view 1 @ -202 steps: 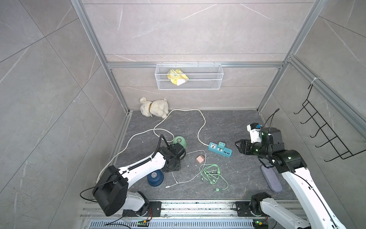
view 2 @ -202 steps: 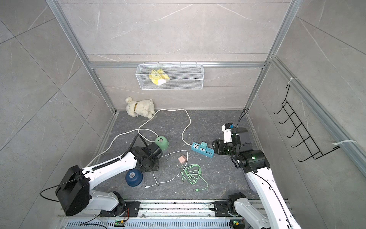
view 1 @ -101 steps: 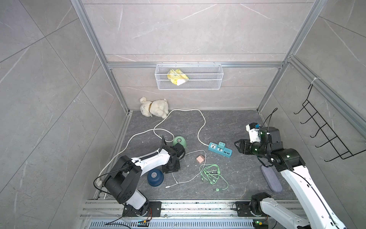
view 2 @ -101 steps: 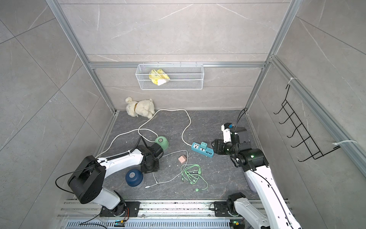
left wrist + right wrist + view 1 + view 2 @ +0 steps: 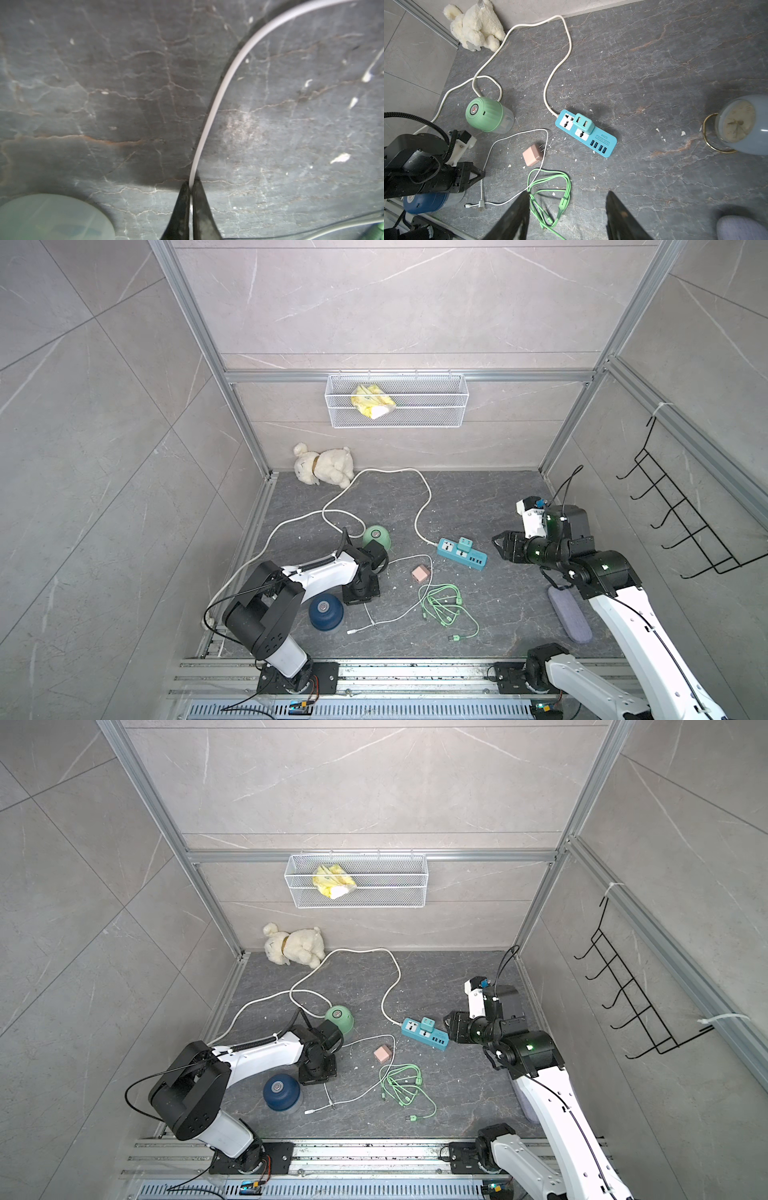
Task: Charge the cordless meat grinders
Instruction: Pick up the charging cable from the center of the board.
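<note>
a lab robot test cell dressed as a home corner: stone-look wall panels [image 5: 374, 302] in aluminium posts [image 5: 199, 323], robot arms [image 5: 320, 572] bolted to a metal rail [image 5: 415, 672] along the front edge of the floor [image 5: 478, 497], a wire basket [image 5: 436, 410], a plush dog [image 5: 328, 466].

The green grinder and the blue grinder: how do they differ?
The green grinder is pale mint; the blue grinder is dark navy. The green grinder stands farther back, by the loop of the thick white cord; the blue grinder stands near the front, beside the left arm. Both are domes with a round metal centre on top.
</note>
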Tool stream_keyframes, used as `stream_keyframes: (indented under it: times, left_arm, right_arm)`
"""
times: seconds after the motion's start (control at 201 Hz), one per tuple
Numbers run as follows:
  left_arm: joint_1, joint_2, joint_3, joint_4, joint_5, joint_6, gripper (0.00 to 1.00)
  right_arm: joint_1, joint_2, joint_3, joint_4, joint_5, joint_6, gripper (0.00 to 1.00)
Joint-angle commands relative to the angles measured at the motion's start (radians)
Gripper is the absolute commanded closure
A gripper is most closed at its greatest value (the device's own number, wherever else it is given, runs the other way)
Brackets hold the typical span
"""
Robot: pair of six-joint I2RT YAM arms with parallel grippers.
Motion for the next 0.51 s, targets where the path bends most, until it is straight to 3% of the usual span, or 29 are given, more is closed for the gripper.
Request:
stream_keyframes:
  times: [0.0,0.224,0.373,0.503]
  left_arm:
    - [0.001,-0.029,-0.036,0.035,-0.004,0.032,1.00]
    - [-0.045,-0.293,-0.026,0.143,-0.075,0.122,1.00]
    - [-0.053,-0.400,-0.044,0.289,0.007,0.180,1.00]
    - [-0.082,-0.451,-0.066,0.451,0.073,0.271,1.00]
  right_arm:
    - [-0.001,0.001,0.020,-0.011,-0.001,-0.007,0.40]
    - [-0.001,-0.040,-0.077,0.038,-0.229,0.073,0.40]
    - [0.017,-0.067,-0.159,0.125,-0.367,0.146,0.40]
    - [0.086,-0.042,-0.156,0.161,-0.375,0.174,0.38]
